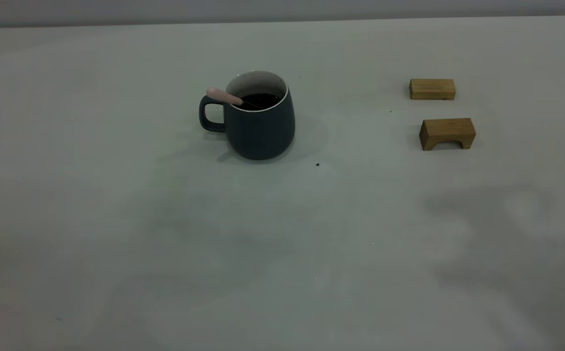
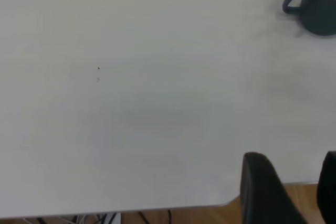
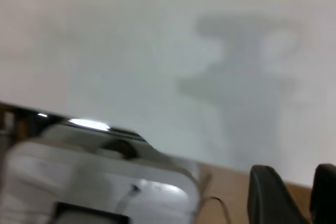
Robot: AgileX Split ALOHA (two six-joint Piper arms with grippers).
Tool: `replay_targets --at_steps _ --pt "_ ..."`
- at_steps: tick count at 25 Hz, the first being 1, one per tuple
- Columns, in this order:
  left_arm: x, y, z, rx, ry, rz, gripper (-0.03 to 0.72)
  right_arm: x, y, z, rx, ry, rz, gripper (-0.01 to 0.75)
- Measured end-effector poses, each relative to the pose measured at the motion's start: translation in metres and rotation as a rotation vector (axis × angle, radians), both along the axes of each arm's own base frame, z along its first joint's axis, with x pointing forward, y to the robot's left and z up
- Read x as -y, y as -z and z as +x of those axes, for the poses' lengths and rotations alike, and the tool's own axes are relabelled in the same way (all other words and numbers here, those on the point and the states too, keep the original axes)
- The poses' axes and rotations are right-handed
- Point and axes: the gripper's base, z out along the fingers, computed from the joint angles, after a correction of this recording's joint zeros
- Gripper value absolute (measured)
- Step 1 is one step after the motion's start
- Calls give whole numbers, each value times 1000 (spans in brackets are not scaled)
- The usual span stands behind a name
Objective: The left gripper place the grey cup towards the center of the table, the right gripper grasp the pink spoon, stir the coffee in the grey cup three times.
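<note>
Exterior, grey cup [image 1: 258,124]: upright near the middle of the bench [image 1: 116,234], handle toward my left arm's side; neither of my tools shows here.
Exterior, pink spoon [image 1: 224,96]: leaning in the cup, handle over the rim above the cup handle, bowl down in the coffee [image 1: 261,100].
Exterior, two wooden blocks [image 1: 432,89]: well apart from the cup, toward my right arm's side.
Left wrist, my left tool [image 2: 291,190]: released, fingers parted, at the bench edge; the cup [image 2: 315,4] stands far ahead of it.
Right wrist, my right tool [image 3: 289,195]: closing, fingers parted on nothing, at the bench edge, only its shadow ahead.
</note>
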Motion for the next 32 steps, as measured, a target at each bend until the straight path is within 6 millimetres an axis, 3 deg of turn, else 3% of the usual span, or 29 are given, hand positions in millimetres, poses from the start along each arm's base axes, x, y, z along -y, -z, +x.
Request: replay_targets --at_steps 5,8,12,19,32 --pt "0 0 0 0 0 0 331 39 12 -88 127 4 -38 225" --pt "0 0 0 0 0 0 331 63 15 -140 311 74 -4 226" --pt "0 0 0 0 0 0 331 80 30 -183 528 213 19 229" --pt "0 0 0 0 0 0 331 83 62 -199 579 329 -6 236" --pt "0 0 0 0 0 0 331 83 65 -212 677 341 2 236"
